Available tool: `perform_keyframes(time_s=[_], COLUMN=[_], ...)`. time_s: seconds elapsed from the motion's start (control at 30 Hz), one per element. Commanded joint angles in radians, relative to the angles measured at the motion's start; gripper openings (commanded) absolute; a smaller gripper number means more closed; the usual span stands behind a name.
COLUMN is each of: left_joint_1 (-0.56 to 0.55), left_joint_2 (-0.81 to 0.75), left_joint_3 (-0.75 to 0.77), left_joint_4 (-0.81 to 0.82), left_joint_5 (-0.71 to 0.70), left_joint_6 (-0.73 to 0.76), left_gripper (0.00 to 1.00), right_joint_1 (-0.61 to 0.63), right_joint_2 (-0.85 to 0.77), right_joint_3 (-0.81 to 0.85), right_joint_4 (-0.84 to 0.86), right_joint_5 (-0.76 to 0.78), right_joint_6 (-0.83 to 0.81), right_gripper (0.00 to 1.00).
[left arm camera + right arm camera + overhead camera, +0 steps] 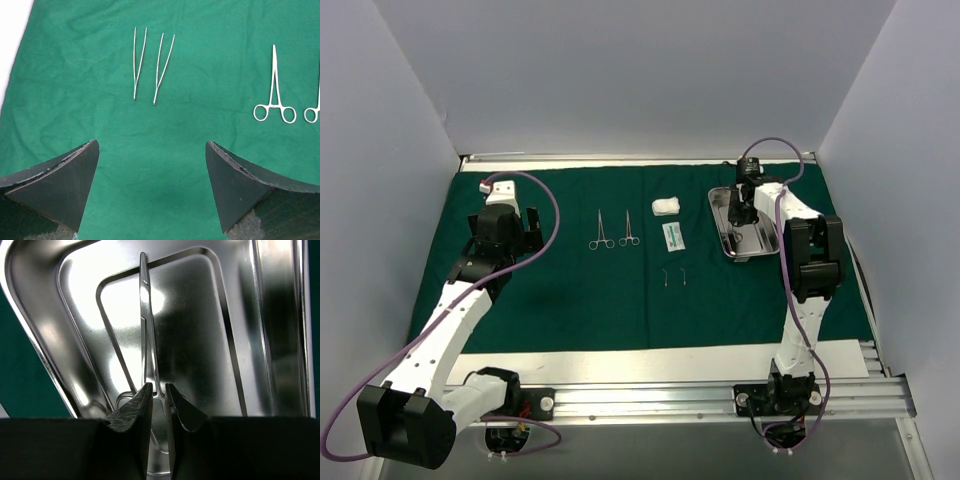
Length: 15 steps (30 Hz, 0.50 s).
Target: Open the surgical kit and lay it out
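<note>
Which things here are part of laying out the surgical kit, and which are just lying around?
Kit: green drape, steel tray, slim instrument inside it, two clamps, two tweezers, gauze, packet.
Lying about: nothing loose; only purple cables, metal rail.

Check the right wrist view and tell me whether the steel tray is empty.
No, a slim silver instrument lies lengthwise on the floor of the steel tray.
</note>
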Motion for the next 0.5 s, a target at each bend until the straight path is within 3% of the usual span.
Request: perform_keyframes(time_s=[0.0,0.47], left_joint_1=[-0.003,-0.003], left_joint_2=[0.000,-0.002], left_joint_3=[0.005,0.003], left_joint_4=[0.022,0.022], left_joint_5=[0.015,0.013], left_joint_6=[0.005,0.008], left_gripper=[0.97,0.97], right_joint_1=[0.011,0.013], right_joint_2=[0.024,0.130], right_joint_3=[0.065,0.096], right_joint_4=[-0.062,-0.129], right_joint_5=[-0.005,0.005], right_joint_6=[-0.023,-0.015], right_gripper=[0.14,0.14])
